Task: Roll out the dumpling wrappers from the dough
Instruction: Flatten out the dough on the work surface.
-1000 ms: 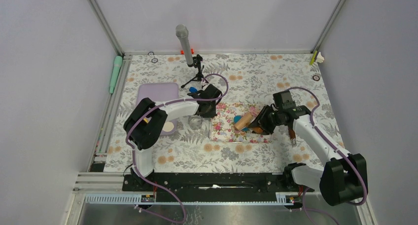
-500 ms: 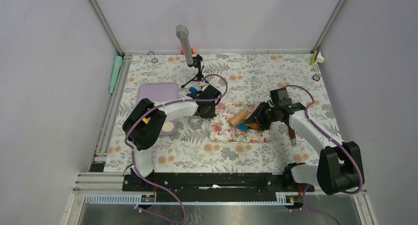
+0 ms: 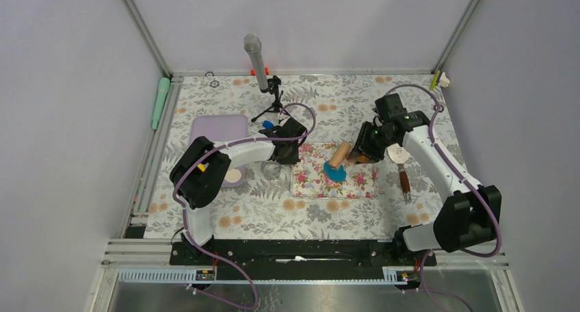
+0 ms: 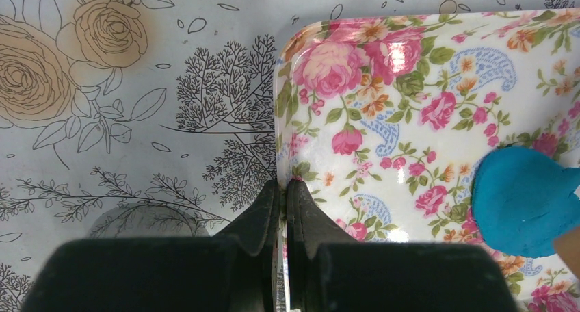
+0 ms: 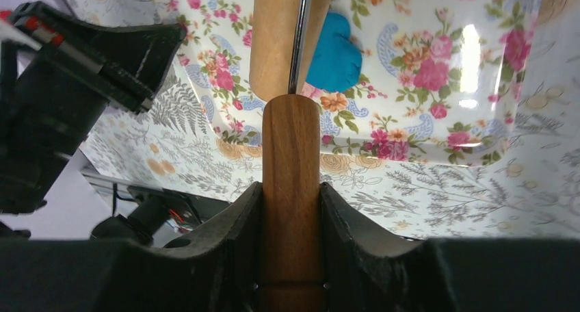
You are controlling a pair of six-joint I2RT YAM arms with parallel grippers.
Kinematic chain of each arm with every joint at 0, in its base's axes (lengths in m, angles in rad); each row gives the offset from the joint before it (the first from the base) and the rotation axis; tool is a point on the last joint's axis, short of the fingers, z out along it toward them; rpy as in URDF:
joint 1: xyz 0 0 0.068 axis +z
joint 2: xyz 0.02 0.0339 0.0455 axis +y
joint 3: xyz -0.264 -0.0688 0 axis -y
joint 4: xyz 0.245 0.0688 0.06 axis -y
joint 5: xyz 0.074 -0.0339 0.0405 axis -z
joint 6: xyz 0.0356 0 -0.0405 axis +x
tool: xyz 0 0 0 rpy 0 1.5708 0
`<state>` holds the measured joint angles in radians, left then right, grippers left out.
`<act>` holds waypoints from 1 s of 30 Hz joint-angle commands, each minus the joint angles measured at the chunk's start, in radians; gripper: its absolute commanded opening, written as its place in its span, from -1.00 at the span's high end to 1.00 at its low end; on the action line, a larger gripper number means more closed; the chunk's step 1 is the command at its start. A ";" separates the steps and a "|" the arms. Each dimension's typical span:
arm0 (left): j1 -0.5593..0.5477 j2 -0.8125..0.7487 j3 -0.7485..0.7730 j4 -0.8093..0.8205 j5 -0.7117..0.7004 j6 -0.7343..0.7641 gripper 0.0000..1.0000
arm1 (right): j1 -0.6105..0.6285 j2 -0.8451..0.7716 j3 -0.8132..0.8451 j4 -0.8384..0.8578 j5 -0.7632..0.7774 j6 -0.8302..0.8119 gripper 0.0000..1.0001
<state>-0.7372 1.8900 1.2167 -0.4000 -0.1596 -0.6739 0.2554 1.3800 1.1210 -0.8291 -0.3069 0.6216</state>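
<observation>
Broadly, the counter looked as it had a second earlier, with the floral mat lying in its middle, unmoved. The left hand stayed fully closed, pinching the mat's rim on the side toward the counter's left edge and apparently pinning it down. What had changed was on the right. That arm had swung away from the near edge toward the far edge, taking the wooden roller with it. The right hand was clamped partway closed around the roller's handle. Its drum now sat at the far side of the dough, still touching or overlapping it. A second before, the roller had lain across the blue lump and hidden most of it. Now the dough showed on the mat as a broader, flatter patch, slightly toward the counter's right edge. I judged that one outward rolling stroke had just ended. The patch still looked thick and uneven in outline, so no clean wrapper existed yet and further passes seemed needed.
</observation>
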 commanded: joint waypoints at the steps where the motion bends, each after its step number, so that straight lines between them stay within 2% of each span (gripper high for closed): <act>1: -0.002 -0.005 -0.021 -0.088 0.020 0.024 1.00 | -0.001 0.038 0.137 -0.159 -0.047 -0.199 1.00; 5: 0.000 -0.003 -0.013 -0.090 0.023 0.031 1.00 | 0.001 0.055 0.184 -0.233 -0.054 -0.268 1.00; 12: 0.000 0.005 -0.010 -0.094 0.031 0.035 1.00 | 0.018 0.104 0.289 -0.354 0.047 -0.350 1.00; 18: -0.001 0.006 -0.008 -0.094 0.037 0.033 1.00 | 0.038 0.210 0.465 -0.452 0.176 -0.395 1.00; 23: -0.001 -0.003 -0.015 -0.098 0.031 0.038 1.00 | 0.053 0.318 0.612 -0.498 0.210 -0.376 1.00; 30: -0.001 -0.008 -0.007 -0.104 0.024 0.039 1.00 | 0.139 0.365 0.608 -0.502 0.190 -0.391 1.00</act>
<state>-0.7349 1.8900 1.2167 -0.4023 -0.1497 -0.6735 0.3363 1.7340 1.7081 -1.2793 -0.1158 0.2554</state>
